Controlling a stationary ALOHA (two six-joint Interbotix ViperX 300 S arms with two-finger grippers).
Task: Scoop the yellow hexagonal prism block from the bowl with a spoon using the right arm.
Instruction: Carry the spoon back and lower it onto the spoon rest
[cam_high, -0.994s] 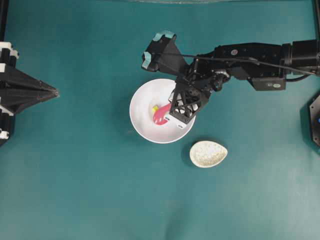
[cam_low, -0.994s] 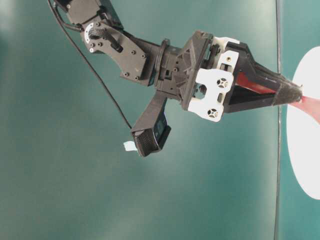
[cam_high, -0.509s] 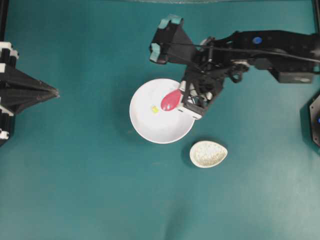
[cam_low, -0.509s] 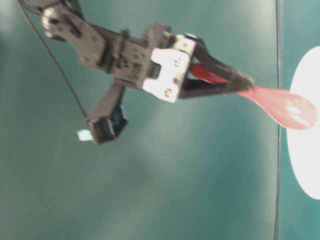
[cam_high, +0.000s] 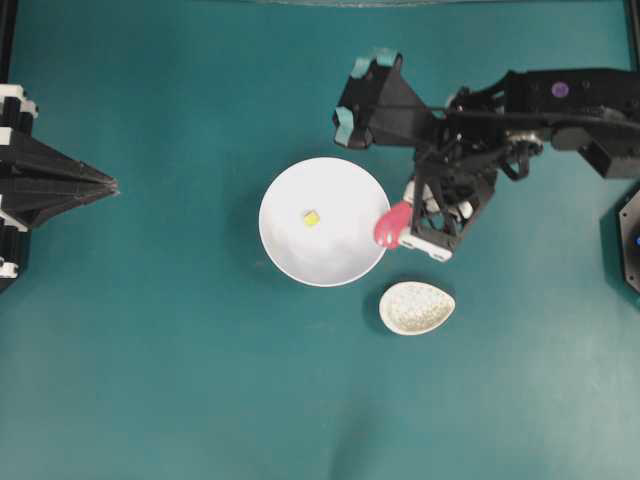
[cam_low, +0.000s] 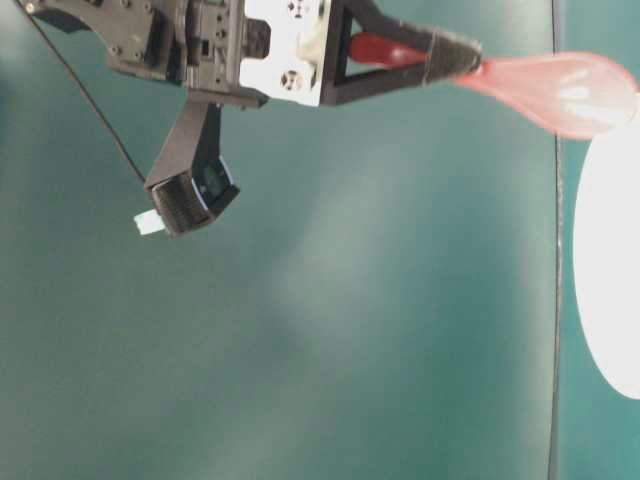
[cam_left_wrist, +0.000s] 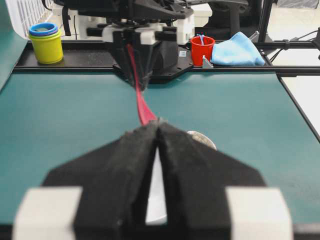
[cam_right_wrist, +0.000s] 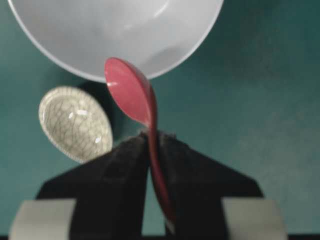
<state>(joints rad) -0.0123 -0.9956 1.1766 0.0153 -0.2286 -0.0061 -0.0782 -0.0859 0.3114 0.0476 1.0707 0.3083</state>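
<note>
The tiny yellow block (cam_high: 311, 218) lies inside the white bowl (cam_high: 330, 258), left of its centre. My right gripper (cam_high: 408, 212) is shut on the handle of the pink-red spoon (cam_high: 391, 227). The spoon's scoop hangs just outside the bowl's right rim, raised off the table. In the right wrist view the scoop (cam_right_wrist: 128, 90) looks empty, with the bowl's rim (cam_right_wrist: 100, 30) just beyond it and the gripper (cam_right_wrist: 152, 136) clamped on the handle. From table level the spoon (cam_low: 560, 88) sits above the bowl (cam_low: 610, 300). My left gripper (cam_high: 108, 185) rests shut at the far left edge.
A speckled beige spoon rest (cam_high: 417, 307) lies just below the spoon, right of the bowl. The right arm reaches in from the right edge. Beyond the table's far side, the left wrist view shows stacked yellow cups (cam_left_wrist: 46, 42), a red cup (cam_left_wrist: 202, 49) and a blue cloth (cam_left_wrist: 237, 50).
The right gripper lifted the spoon out of the bowl and carried it right, past the rim. The yellow block stayed in the bowl. The left arm has not moved.
</note>
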